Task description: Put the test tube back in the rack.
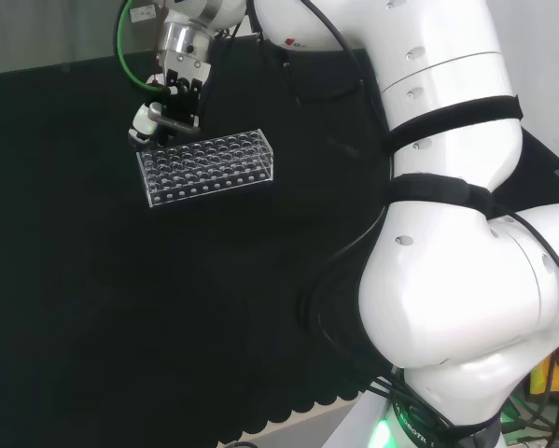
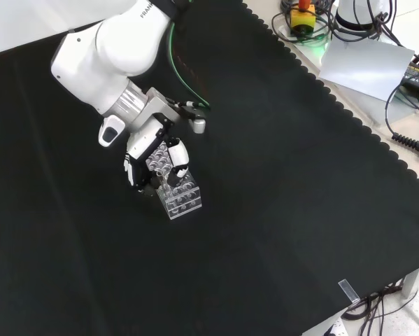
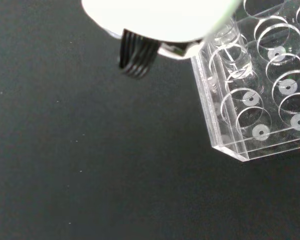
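A clear plastic test tube rack with several rows of round holes lies on the black cloth. My hand hangs over its far left end in the head view, fingers curled downward and held apart. From the front, the hand covers the rack's upper end, and the rack sticks out below it. Close up, a clear test tube stands in a hole near the corner of the rack, its top under the blurred white hand. A black ribbed fingertip hangs beside the rack.
The arm's white links take up the right of the head view. Off the cloth's far right edge in the front view lie cables, a grey sheet and a red and yellow button. Bare black cloth surrounds the rack.
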